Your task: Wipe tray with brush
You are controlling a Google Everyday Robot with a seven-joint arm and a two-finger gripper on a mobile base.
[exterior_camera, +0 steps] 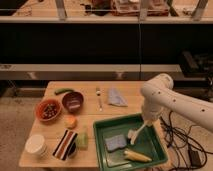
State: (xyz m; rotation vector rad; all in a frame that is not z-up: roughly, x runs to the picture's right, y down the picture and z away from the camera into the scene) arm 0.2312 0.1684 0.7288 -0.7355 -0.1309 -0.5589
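The dark-green tray (151, 146) sits at the table's front right corner. My gripper (148, 121) hangs from the white arm over the tray's right half. It is shut on the upper end of the brush (138, 131). The brush's white handle slants down to the left, and its head (131, 135) is at or just above the tray floor near the middle. A grey-blue sponge (115, 142) and a yellow item (136, 156) also lie in the tray.
On the table are a fork (99, 97), a grey cloth (117, 97), a dark red bowl (73, 101), an orange bowl of food (48, 110), a green pepper (63, 91), an orange (70, 121), a light-green sponge (82, 140), a striped item (65, 145) and a white cup (36, 145). Cables lie on the floor at right.
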